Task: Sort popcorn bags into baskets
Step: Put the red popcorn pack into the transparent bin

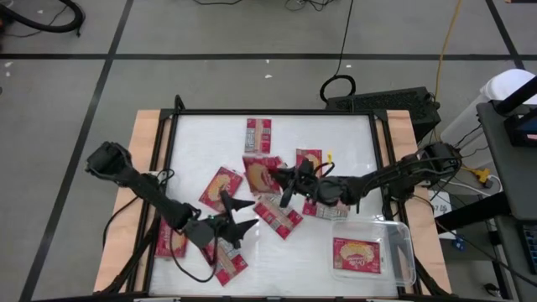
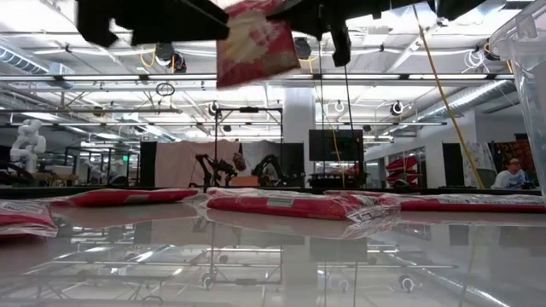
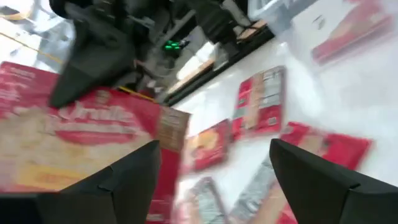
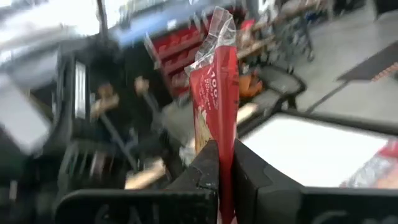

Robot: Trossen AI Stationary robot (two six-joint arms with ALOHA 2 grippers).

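Several red popcorn bags lie flat on the white table, among them one by the far edge [image 1: 258, 134], one left of the middle [image 1: 220, 189] and one in the middle [image 1: 277, 216]. My right gripper [image 1: 283, 179] reaches in from the right and is shut on one bag [image 1: 258, 172], held high above the table [image 2: 256, 43]. My left gripper [image 1: 242, 216] hovers open near the table's middle, its fingers wide apart [image 3: 214, 180] and touching nothing. The clear bin [image 1: 403, 252] stands at the near right with one bag [image 1: 357, 256] lying inside. My right gripper [image 4: 225, 168] pinches the bag between its two fingers by one edge [image 4: 224, 127]. The bag shows edge-on in the wrist view, its crimped end [image 4: 217, 25] sticking out beyond the fingertips. It is lifted clear of the table, tilted [image 2: 256, 43].
More bags lie at the near left [image 1: 168, 243], [image 1: 231, 262] and right of the middle [image 1: 309, 161]. A black frame [image 1: 168, 168] borders the table. Bare tabletop shows between the far-edge bag and the right rail [image 1: 352, 143].
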